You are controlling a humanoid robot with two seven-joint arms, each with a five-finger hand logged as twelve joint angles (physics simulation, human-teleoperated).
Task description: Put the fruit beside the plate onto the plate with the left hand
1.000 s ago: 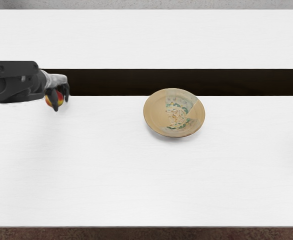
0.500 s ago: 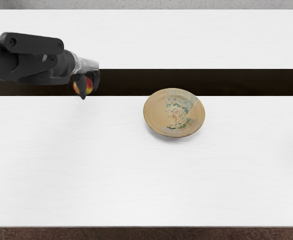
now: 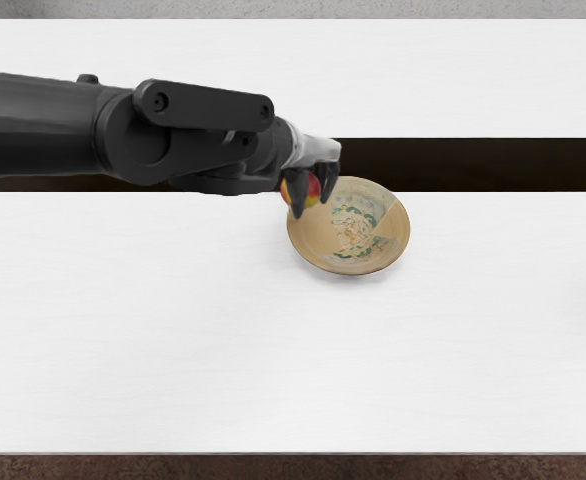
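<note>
My left arm reaches in from the left edge, and its dark hand is shut on a small red and yellow fruit. The fruit hangs above the left rim of the tan plate, which has a painted flower pattern and lies on the white table right of centre. Dark fingers wrap the fruit and hide most of it. I see nothing of the right arm.
A dark gap runs across the table behind the plate, between the near white surface and a far white surface. A dark strip marks the table's front edge.
My left hand has carried the fruit to the right, from near the left edge to the plate's left rim. The plate has not moved.
</note>
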